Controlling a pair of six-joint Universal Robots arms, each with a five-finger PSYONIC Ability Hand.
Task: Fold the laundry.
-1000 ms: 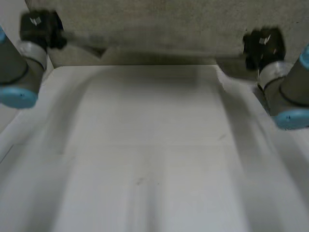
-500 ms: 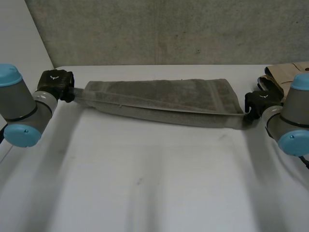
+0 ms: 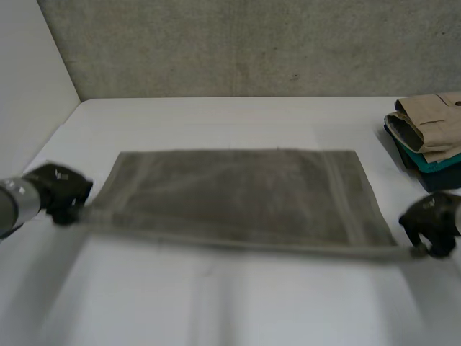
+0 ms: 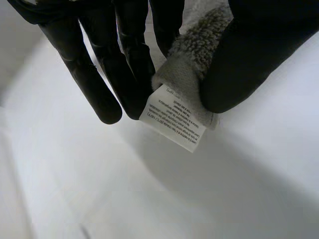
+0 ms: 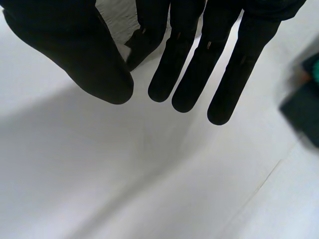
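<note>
The towel [image 3: 238, 194] lies spread flat on the table [image 3: 238, 310], so I judge this to be the laying-out step. The left hand [image 3: 57, 189] pinches its near left corner by the label [image 4: 174, 119], and the right hand [image 3: 432, 223] pinches the near right corner. The next move likely calls for lifting both corners together and carrying them level to the far edge

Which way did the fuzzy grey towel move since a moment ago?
Yes, it moved. The fuzzy grey towel came toward the camera, away from the white table's far edge by the concrete wall, and spread out wide.
</note>
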